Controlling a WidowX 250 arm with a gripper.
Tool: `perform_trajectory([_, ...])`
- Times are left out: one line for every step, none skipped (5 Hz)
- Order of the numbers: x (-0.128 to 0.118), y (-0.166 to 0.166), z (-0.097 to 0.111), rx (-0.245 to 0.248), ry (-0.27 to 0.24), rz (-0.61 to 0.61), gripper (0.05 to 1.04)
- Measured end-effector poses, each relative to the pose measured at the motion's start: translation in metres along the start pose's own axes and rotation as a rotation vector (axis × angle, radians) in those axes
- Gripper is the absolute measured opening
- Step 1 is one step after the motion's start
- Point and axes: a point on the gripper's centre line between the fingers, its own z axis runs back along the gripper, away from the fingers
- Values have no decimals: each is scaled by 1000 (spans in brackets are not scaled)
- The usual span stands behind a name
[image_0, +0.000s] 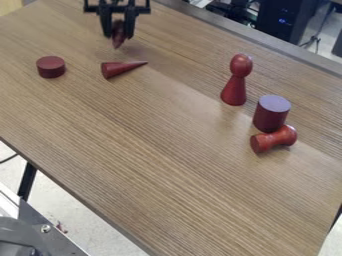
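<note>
**Steadying the red tapered piece (118, 37) calls for a centred, gentle grip**

Across the wooden surface (153, 145), read as a clock face with 12 at the far edge, there is ample reason to plan the path around what stands on it. The black pincer (118, 31) is at 11 o'clock, clamped on the tapered piece, whose narrow end points down. Its slanting sides could let it slip or swivel, so an even squeeze and slow, level travel should serve best. Whether the tip touches the wood, I cannot tell; a slight lift before any sideways travel would avoid dragging it.

The upright pawn (235, 82), between 1 and 2 o'clock, looks easiest to topple and deserves a wide berth. So does the upright cylinder (270, 116) at 3 o'clock, with the spool-shaped piece (274, 139) lying on its side right by its base. Nearest the pincer, the lying cone (121, 68), tip towards 2 o'clock, could roll if brushed. The squat disc (51, 67) at 10 o'clock should prove stable.
</note>
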Motion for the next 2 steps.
perform_trajectory([8,-29,38,39,-80,-102,437])
perform_trajectory([15,-48,43,31,-74,-204,437])
